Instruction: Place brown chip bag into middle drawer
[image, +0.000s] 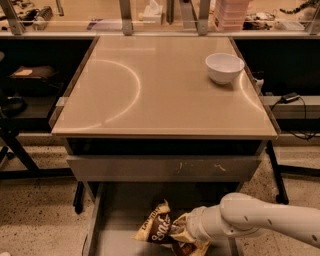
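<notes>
The brown chip bag (159, 229) is held by my gripper, being lowered into the open middle drawer (117, 232) at the bottom of the view, its dark side with white script up and a tan end toward the cabinet. My gripper (181, 233) comes in from the right on a white arm (260, 220) and sits at the bag's right end, low inside the drawer. The bag's right part is hidden behind the gripper's wrist.
A closed drawer front (165, 167) with pale yellowish scuffs sits just above the open drawer. A white bowl (224, 67) stands at the back right of the tan cabinet top (150, 90). Dark table legs (20, 155) stand to the left, cables (290, 100) to the right.
</notes>
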